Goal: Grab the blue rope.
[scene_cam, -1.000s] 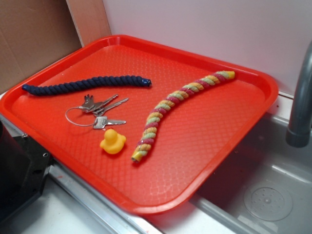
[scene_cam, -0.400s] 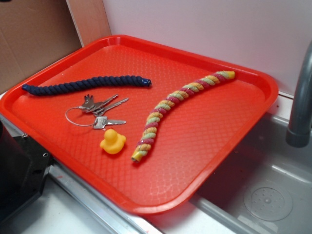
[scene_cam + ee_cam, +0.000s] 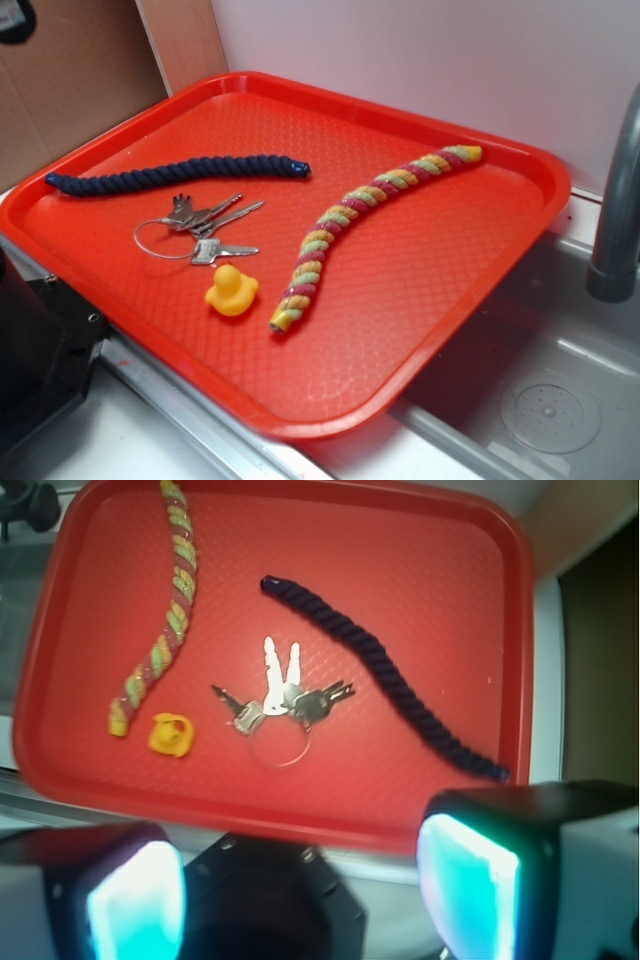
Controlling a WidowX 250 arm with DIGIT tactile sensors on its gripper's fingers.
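The blue rope is a dark navy twisted cord lying nearly straight on the left part of the red tray. In the wrist view the blue rope runs diagonally across the tray, far ahead of my gripper. The gripper's two fingers, with glowing cyan pads, stand wide apart at the bottom of that view, open and holding nothing. The gripper hangs well above the tray's edge and touches nothing. In the exterior view only a small dark part shows at the top left corner.
On the tray also lie a bunch of keys, a yellow rubber duck and a yellow, green and pink rope. A grey faucet and sink are at the right, cardboard behind, a black block at front left.
A small dark part has come into the exterior view at the top left corner. Nothing on the tray has moved.
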